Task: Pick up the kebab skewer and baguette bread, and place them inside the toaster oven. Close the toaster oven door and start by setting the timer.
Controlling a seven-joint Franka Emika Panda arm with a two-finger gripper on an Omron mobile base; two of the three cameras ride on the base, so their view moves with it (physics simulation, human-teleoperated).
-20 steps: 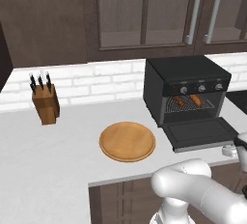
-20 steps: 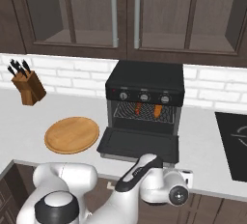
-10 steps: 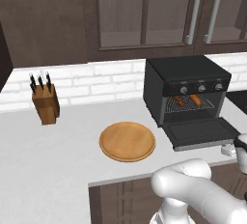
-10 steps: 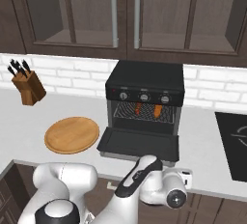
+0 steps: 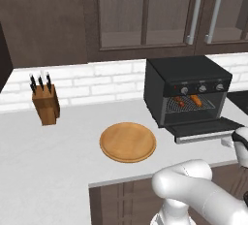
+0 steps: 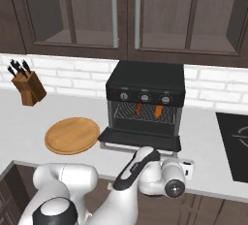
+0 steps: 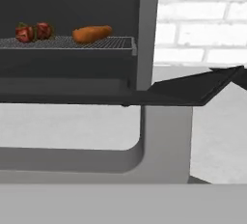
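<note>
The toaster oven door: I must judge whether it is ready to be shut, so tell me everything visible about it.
The toaster oven door is a flat black panel, dropped open and lying roughly level, hinged at the base of the toaster oven. A slim grey handle bar runs along its front edge, with a rounded bracket at its end. Behind it, the kebab skewer and baguette bread rest on the wire rack. Nothing lies on the door.

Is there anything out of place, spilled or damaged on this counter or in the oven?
Nothing stands out. The kebab skewer and baguette bread lie on the rack inside the toaster oven; its door hangs open, not yet closed. The wooden plate is bare.
</note>
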